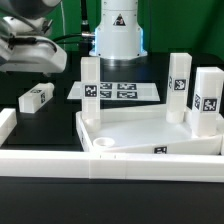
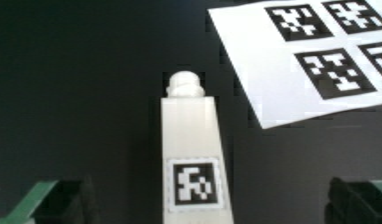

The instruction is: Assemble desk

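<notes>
Scene: a dark counter [image 1: 50,125] with white desk parts and a robot arm above its far left part in the exterior view

Desk top: the large white tray-like desk top [image 1: 150,133] lies flat on the counter at the near right of the exterior view, its raised rim up, with a round socket showing at its near left corner

Standing legs: three square white legs stand upright at the desk top's corners, each with a black tag; one at the far left corner [image 1: 91,88], one at the far right [image 1: 179,85], one at the right edge [image 1: 209,98]

Loose leg: the fourth leg [image 1: 36,97] lies on its side on the counter, well to the left of the desk top; in the wrist view this loose leg [image 2: 190,150] shows a round peg at one end and a black tag near the other

Jaws: the jaws [image 2: 209,198] stand wide apart with the loose leg lying below their dark tips; they grip nothing

Marker board: the marker board [image 1: 114,91] lies flat on the counter beyond the desk top; in the wrist view its corner [image 2: 312,55] sits just beside the leg's peg end

Border rail: a long white rail [image 1: 60,158] runs along the near edge
</notes>
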You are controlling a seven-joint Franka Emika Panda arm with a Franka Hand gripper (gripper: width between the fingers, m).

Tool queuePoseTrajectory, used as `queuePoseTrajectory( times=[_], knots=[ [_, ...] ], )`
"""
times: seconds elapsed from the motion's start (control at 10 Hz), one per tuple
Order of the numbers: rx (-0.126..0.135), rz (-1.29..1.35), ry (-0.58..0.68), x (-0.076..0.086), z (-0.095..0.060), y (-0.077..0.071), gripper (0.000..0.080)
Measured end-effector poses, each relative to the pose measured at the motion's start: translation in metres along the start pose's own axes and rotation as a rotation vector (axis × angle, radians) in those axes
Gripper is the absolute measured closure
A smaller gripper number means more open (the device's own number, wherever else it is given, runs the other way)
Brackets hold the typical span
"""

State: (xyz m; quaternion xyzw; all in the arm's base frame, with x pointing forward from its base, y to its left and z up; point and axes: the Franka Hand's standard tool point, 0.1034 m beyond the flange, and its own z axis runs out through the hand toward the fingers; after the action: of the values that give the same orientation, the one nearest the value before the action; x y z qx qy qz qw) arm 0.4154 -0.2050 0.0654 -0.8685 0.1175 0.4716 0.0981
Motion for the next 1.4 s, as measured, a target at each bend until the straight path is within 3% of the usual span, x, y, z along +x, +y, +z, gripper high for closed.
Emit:
queuePoseTrajectory(
  times=[0.6, 1.1, 1.2, 1.3, 1.4],
  knots=[
    [-0.012, 0.014, 0.008, 0.014, -0.003, 0.01, 0.015],
    [-0.008, 0.024, -0.007, 0.013, 0.0, 0.015, 0.015],
    [-0.001, 0.047, -0.068, 0.012, 0.002, 0.014, 0.015],
    [-0.014, 0.068, -0.123, 0.019, 0.004, 0.013, 0.015],
    [-0.038, 0.066, -0.095, 0.031, 0.0, 0.011, 0.015]
  ],
)
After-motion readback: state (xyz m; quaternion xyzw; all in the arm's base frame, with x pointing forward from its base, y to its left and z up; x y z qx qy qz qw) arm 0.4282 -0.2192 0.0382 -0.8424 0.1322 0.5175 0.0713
